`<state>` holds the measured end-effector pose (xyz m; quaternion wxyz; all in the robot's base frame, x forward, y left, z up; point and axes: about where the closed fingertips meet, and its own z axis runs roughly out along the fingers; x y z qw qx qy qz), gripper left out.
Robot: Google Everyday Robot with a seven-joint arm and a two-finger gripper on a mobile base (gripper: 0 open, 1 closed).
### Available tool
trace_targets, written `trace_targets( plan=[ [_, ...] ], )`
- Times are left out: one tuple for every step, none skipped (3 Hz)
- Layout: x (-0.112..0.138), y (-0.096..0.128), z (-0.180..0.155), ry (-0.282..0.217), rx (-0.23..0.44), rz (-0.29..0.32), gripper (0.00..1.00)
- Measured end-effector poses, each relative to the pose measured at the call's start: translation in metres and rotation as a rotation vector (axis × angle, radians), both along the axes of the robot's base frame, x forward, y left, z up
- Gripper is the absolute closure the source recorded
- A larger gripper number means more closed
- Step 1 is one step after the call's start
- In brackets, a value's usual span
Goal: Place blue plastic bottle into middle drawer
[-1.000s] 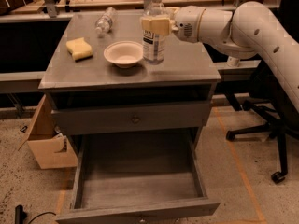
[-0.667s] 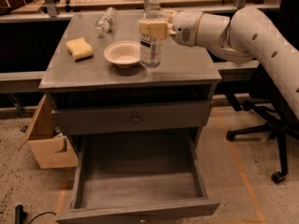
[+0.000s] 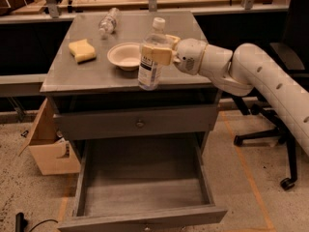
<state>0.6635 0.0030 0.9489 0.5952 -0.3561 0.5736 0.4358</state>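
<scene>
The blue plastic bottle (image 3: 151,57) is a tall clear bottle with a white cap and a white label. It is held upright near the front edge of the cabinet top, just above it. My gripper (image 3: 157,53) reaches in from the right and is shut on the bottle's middle. The middle drawer (image 3: 143,195) is pulled out below, wide and shallow with a bare board floor and nothing in it. It lies straight under and in front of the bottle.
On the cabinet top (image 3: 87,76) are a white bowl (image 3: 125,55) just left of the bottle, a yellow sponge (image 3: 82,50) and a smaller clear bottle (image 3: 108,22) lying at the back. The closed upper drawer (image 3: 140,123) has a round knob. A cardboard box (image 3: 50,146) stands left, an office chair (image 3: 270,124) right.
My gripper has carried the bottle forward and a little left, from beside the bowl toward the cabinet top's front edge. The drawer has stayed open.
</scene>
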Motion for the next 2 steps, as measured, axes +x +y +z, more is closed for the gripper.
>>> trace_targets(
  plan=[
    [-0.0071, 0.0008, -0.0099, 0.004, 0.010, 0.009, 1.00],
    [-0.0071, 0.0008, -0.0043, 0.004, 0.010, 0.009, 1.00]
  ],
)
